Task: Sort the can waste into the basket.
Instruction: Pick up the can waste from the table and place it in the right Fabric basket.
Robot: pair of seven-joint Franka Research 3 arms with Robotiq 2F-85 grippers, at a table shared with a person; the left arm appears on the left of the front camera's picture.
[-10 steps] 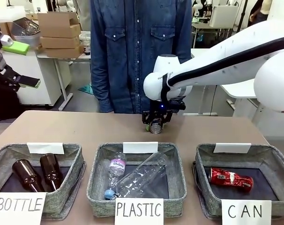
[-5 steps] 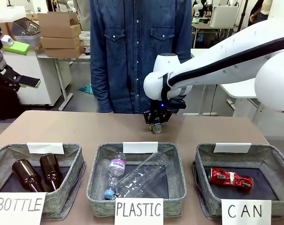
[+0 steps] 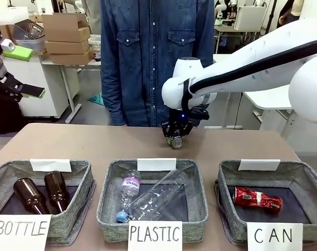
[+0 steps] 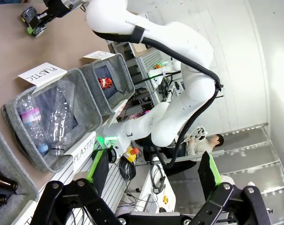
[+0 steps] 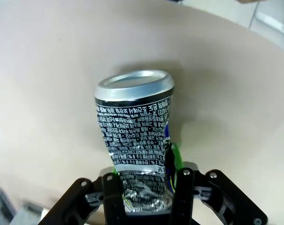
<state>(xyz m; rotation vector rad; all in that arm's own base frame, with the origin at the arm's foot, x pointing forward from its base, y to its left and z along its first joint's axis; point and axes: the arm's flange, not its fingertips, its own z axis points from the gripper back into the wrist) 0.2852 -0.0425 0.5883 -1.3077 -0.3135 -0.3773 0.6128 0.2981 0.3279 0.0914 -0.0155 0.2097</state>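
Looking across the table in the front view, we find the right gripper at centre frame, just below the white arm, pinching the dark can with its silver end facing us; whether the can clears the table we cannot tell from here. The right wrist view gives us what that view cannot: the can's crumpled body clamped between the green pads, its side covered in dense white print too fine for us to read.

At lower right of the front view the CAN basket holds the red can, lying on its side. Its sign reads "CAN"; the middle basket's sign reads "PLASTIC" and the lower-left basket's "BOTTLE". A clear bottle in the middle basket bears a pink label we read as "Vivlola", uncertainly.

In the left wrist view we see the left gripper spread wide at the bottom edge, holding nothing, with the "PLASTIC" sign sideways at upper left.
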